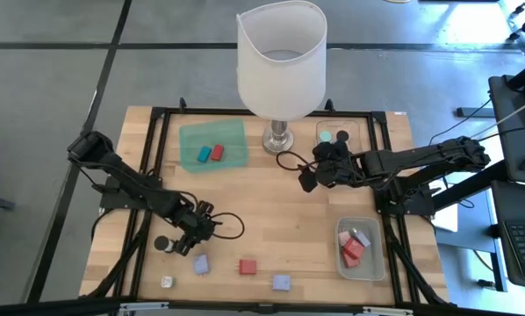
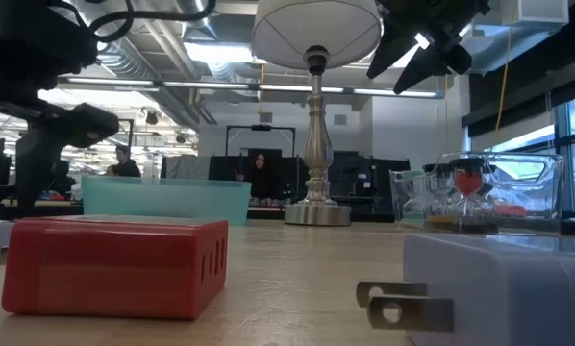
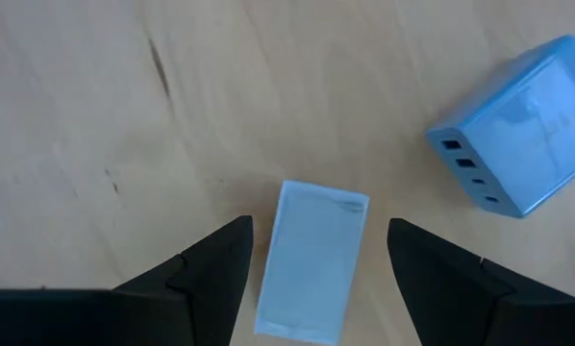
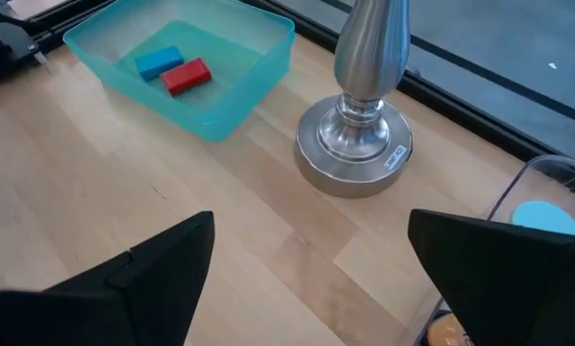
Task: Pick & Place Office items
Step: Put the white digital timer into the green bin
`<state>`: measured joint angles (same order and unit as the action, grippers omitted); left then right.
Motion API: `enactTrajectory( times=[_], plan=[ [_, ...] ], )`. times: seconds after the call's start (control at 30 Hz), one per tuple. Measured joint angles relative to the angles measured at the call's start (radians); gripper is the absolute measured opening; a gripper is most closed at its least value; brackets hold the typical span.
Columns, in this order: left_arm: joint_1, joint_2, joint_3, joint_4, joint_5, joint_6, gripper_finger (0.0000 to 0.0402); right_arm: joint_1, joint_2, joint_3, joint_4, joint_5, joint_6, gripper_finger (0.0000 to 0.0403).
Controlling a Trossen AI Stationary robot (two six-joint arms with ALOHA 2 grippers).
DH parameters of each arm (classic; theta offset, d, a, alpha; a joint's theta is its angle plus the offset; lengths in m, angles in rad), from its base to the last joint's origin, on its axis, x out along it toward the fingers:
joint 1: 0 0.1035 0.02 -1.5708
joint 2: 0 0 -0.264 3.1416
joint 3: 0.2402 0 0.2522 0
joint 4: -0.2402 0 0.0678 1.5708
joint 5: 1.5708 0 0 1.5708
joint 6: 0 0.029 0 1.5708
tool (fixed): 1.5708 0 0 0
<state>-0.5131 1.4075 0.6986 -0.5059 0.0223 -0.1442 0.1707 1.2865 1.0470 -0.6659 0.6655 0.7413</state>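
Nearest the front edge of the surface (image 1: 271,215) lie a small white piece (image 1: 168,282), a lavender block (image 1: 201,263), a red block (image 1: 248,266) and another lavender block (image 1: 281,282). Just behind them, toward the front-left corner, the left gripper (image 3: 316,252) hangs low with its fingers spread apart, a pale blue block (image 3: 313,259) lying between them on the wood, not clamped. A blue charger-like block (image 3: 518,130) lies near it. A dark cylinder (image 1: 161,243) stands beside that gripper.

At the front-right, a clear tray (image 1: 370,268) holds red and pink pieces (image 1: 353,248). Farther back, right of centre, the right gripper (image 4: 307,255) hovers above the surface, fingers wide and empty. Along the back edge sit a teal tray (image 1: 232,132) holding a blue block (image 4: 159,62) and a red eraser (image 4: 187,76), the lamp (image 1: 281,61), and a small clear tray (image 1: 355,129) with a teal cylinder (image 1: 325,136).
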Motion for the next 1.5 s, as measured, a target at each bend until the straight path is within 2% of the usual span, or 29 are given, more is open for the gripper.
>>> enactTrajectory(
  times=[0.97,1.37,1.5],
  plan=[
    [0.006,0.000,-0.039,-0.018,-0.003,0.077,0.0239,0.000,0.000,0.000,0.000,0.000,-0.021,0.0351],
    [0.005,0.082,-0.036,-0.020,-0.009,0.106,0.0239,0.000,0.000,0.000,0.000,0.000,-0.021,0.0351],
    [0.006,0.064,-0.038,-0.020,-0.009,0.106,0.0221,0.000,0.000,0.000,0.000,0.000,-0.021,0.0351]
  ],
)
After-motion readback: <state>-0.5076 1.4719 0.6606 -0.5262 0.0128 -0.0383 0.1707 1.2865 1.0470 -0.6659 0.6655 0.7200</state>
